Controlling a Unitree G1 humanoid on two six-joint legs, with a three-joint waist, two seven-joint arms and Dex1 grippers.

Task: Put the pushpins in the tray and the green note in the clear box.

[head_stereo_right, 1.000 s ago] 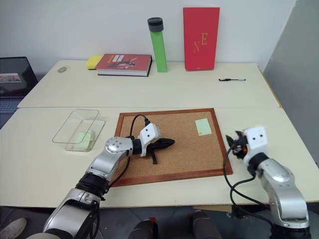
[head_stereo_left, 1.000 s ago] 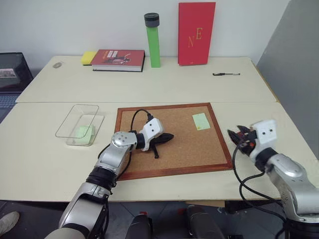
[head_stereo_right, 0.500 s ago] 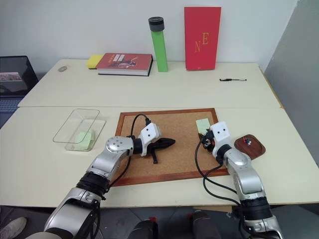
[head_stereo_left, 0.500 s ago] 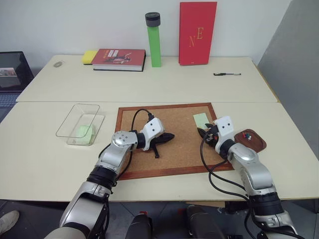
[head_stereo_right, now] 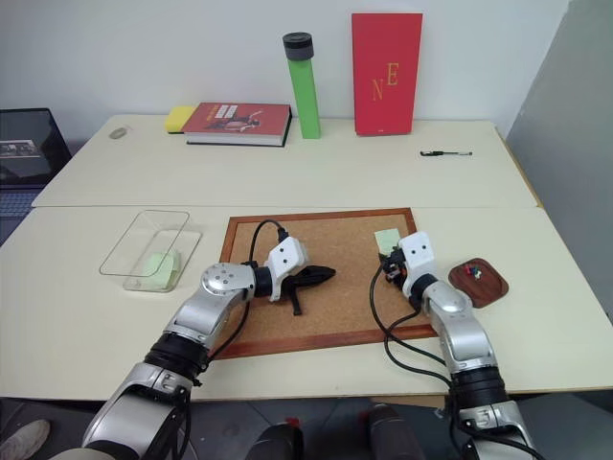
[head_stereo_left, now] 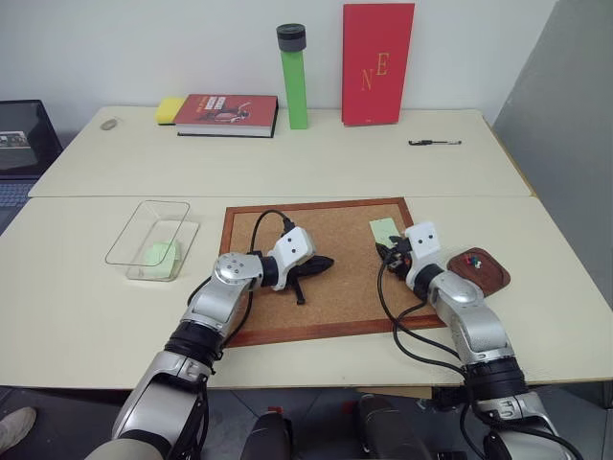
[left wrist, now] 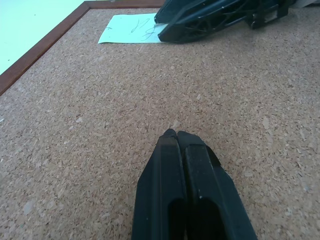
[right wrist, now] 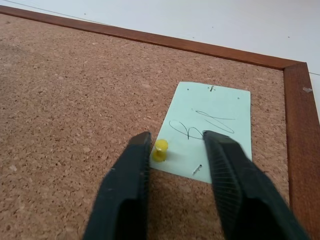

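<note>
The pale green note [right wrist: 212, 117] lies on the corkboard's far right corner, held by a yellow pushpin [right wrist: 160, 149] at its near edge. My right gripper [right wrist: 177, 145] is open low over the note, and the pin stands between its fingers, close beside one of them. The small brown tray [head_stereo_left: 484, 276] sits on the table just right of the board with a few pushpins [head_stereo_left: 470, 259] in it. The clear box [head_stereo_left: 131, 241] stands left of the board with a pale green slip [head_stereo_left: 161, 254] inside. My left gripper [left wrist: 175, 136] rests shut and empty on the cork mid-board.
The wood-framed corkboard [head_stereo_left: 287, 321] fills the table's near middle. Along the back wall stand a tall green cylinder [head_stereo_left: 293, 79], a red book [head_stereo_left: 377, 63], a flat book [head_stereo_left: 228, 113] and a yellow sponge [head_stereo_left: 170, 109]. A pen [head_stereo_left: 433, 143] lies back right.
My right arm swung left from beside the board onto the note, uncovering the tray, and its fingers have drawn closer together. The left arm stayed still.
</note>
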